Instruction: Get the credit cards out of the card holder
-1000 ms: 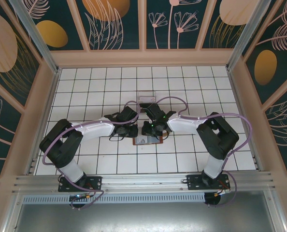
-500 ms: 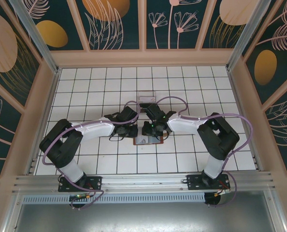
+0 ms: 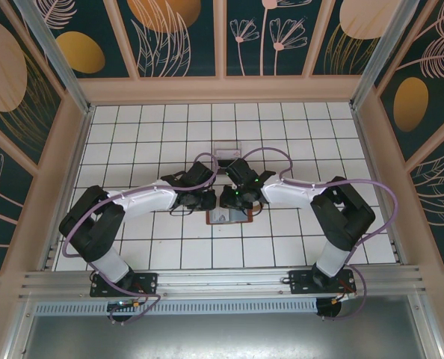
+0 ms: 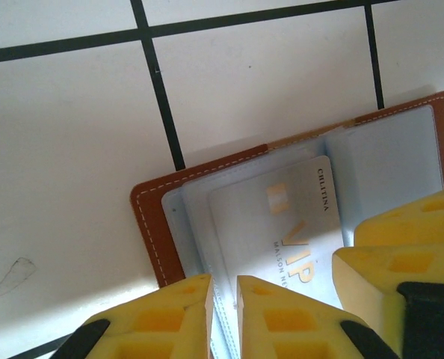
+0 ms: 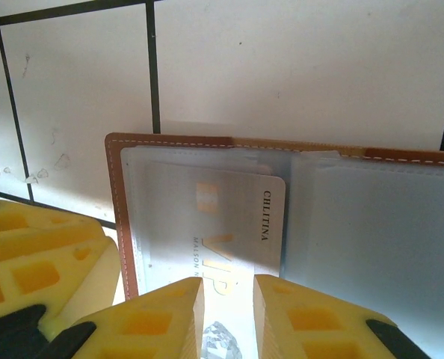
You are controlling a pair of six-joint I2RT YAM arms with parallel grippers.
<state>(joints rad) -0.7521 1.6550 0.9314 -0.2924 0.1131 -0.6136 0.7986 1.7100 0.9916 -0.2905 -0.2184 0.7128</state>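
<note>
Card holder (image 3: 227,218) lies open and flat on the tiled table (image 3: 132,134), midway between the two arms, grey-blue lining up. The left arm (image 3: 143,200) and right arm (image 3: 297,194) each fold out at the elbow and reach inward, so their wrists meet over the holder's far edge.

The left gripper (image 4: 223,288) points down at the holder's left half. Its fingers are drawn to a narrow slit, and I cannot tell whether they pinch anything. The right gripper (image 5: 228,288) stands just beside it, a small gap between its fingers. Through that gap shows one pale credit card (image 5: 207,217) lettered VIP, tucked in the left pocket; contact with it cannot be told.

Count: one holder, one visible card, two grippers. Beyond them stands one clear stand (image 3: 226,149).
</note>
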